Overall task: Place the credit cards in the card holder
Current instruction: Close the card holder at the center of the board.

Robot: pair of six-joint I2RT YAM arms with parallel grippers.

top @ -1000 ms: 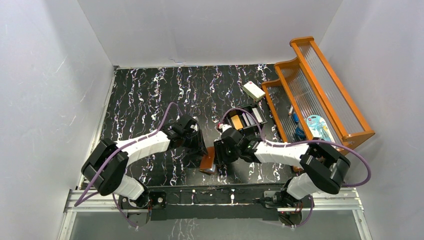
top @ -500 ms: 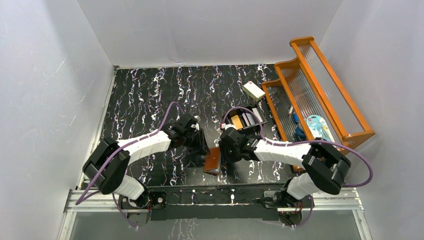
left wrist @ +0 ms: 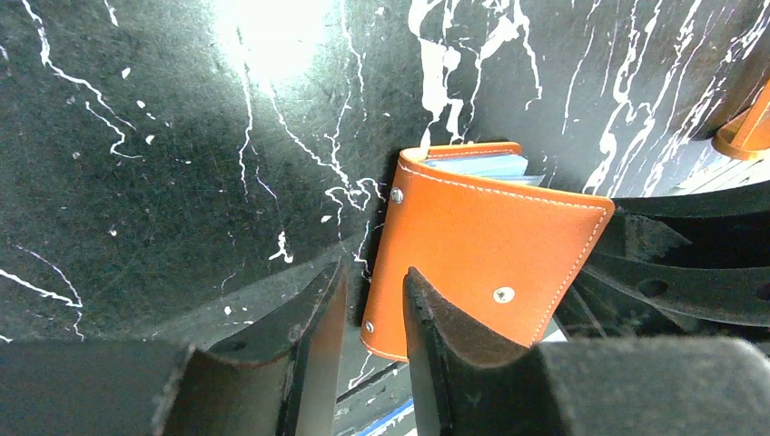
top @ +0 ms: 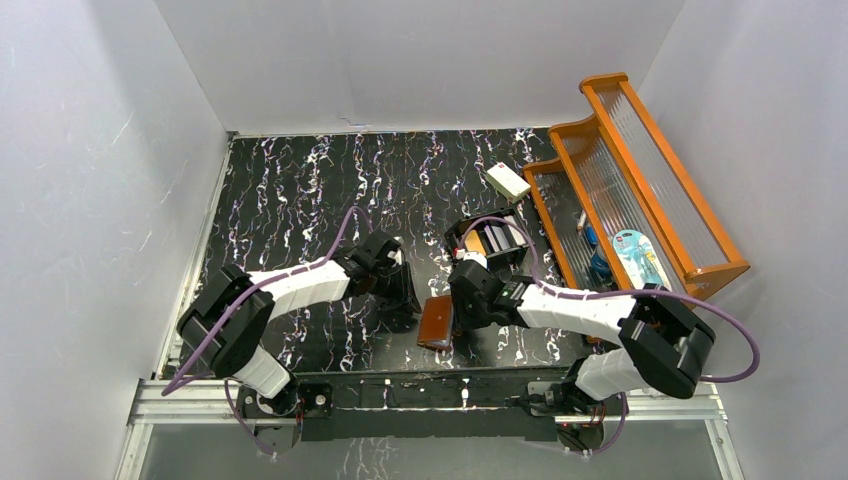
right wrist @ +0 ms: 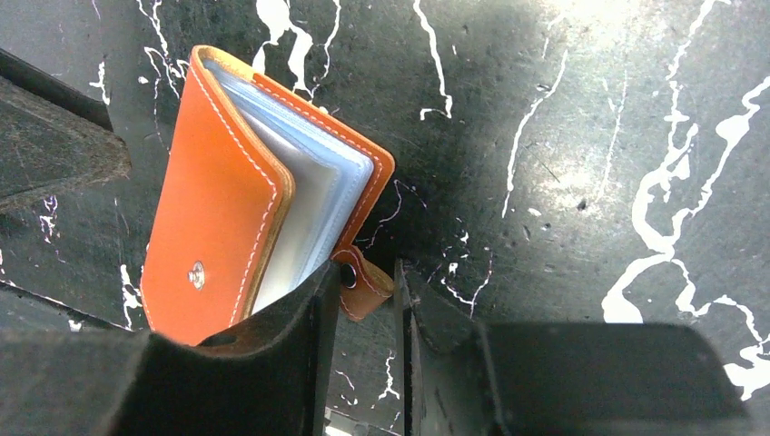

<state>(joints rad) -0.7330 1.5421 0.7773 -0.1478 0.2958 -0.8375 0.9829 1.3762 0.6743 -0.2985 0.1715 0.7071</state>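
The card holder, a brown leather wallet, stands half open on the black marbled table near the front edge, with its pale blue-grey slots showing. My right gripper is shut on its snap tab, which fills the gap between the jaws. My left gripper is just left of the wallet. Its jaws are narrowly open and hold nothing. The credit cards, orange, white and grey, stand in a black compartmented box behind the right wrist.
A white block with a red mark lies at the back right. An orange wooden rack with ribbed clear panels runs along the right side and holds small blue items. The metal base rail borders the near edge.
My right gripper has moved right, taking the card holder with it. The left gripper stayed nearly in place and now stands apart from the wallet.
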